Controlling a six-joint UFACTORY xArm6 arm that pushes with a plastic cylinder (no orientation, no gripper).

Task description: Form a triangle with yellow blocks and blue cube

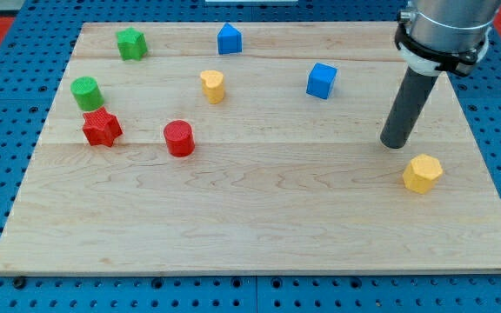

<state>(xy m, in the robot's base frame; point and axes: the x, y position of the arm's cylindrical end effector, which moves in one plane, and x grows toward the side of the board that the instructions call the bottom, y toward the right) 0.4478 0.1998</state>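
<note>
The blue cube [321,80] sits right of the board's centre, toward the view's top. A yellow heart-shaped block [213,86] lies to its left, near the middle top. A yellow hexagonal block [423,173] lies at the view's right, lower down. My tip [395,143] rests on the board just up and left of the yellow hexagonal block, with a small gap between them, and down and right of the blue cube.
A blue house-shaped block [229,39] is at the top centre. A green star [131,43] and green cylinder [86,92] are at the upper left. A red star [101,128] and red cylinder [179,138] lie at left centre. The wooden board [250,235] sits on blue pegboard.
</note>
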